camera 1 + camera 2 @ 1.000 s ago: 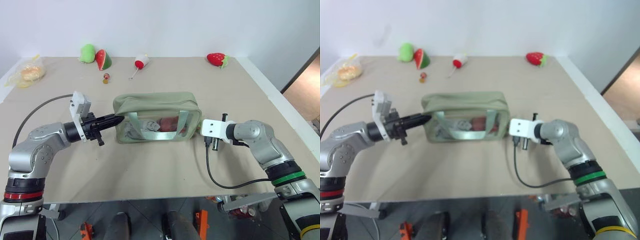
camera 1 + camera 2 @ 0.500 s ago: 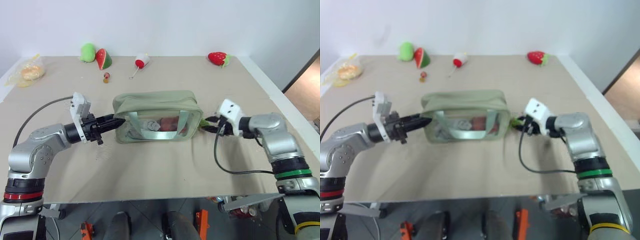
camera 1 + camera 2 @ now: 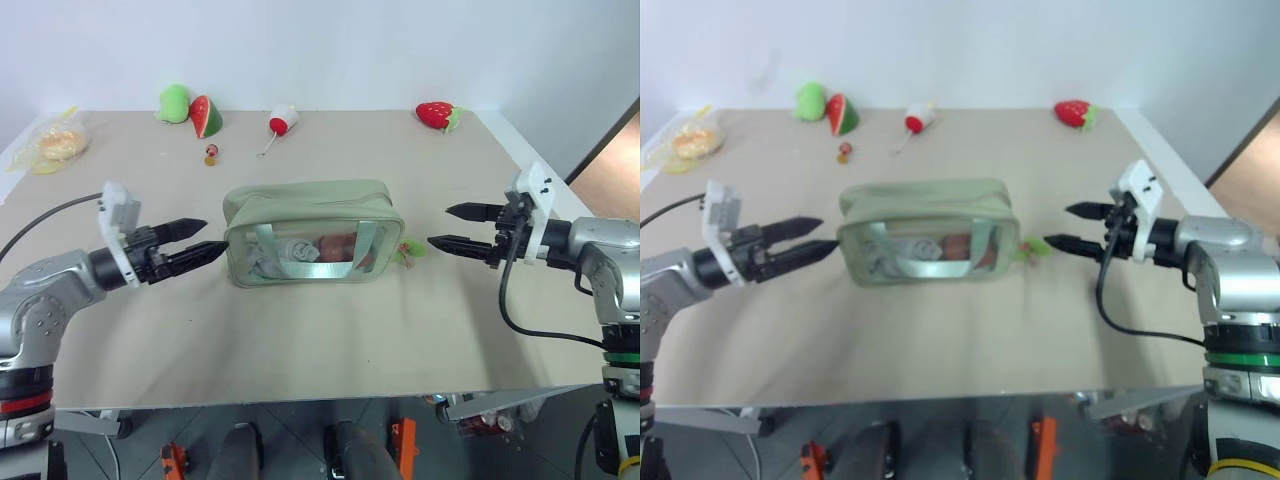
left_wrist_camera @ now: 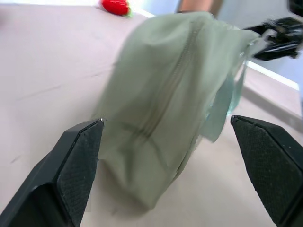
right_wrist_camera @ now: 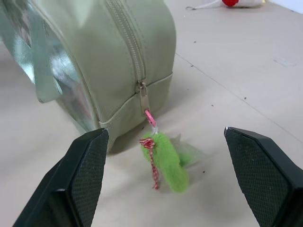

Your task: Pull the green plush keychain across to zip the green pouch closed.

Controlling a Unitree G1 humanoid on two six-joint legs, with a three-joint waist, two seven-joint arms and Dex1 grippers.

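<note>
Bright, even light with soft shadows – the green pouch blurs in the left wrist view, the left eye view stays sharp.

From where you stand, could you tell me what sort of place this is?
Probably a robot test bench: a plain beige table against a bare white wall, set with a green pouch and plush toy strawberry.

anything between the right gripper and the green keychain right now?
Nothing visible. The right gripper is open, and only bare table separates it from the green plush keychain, which lies at the pouch's right end, hanging off the zipper pull.
</note>
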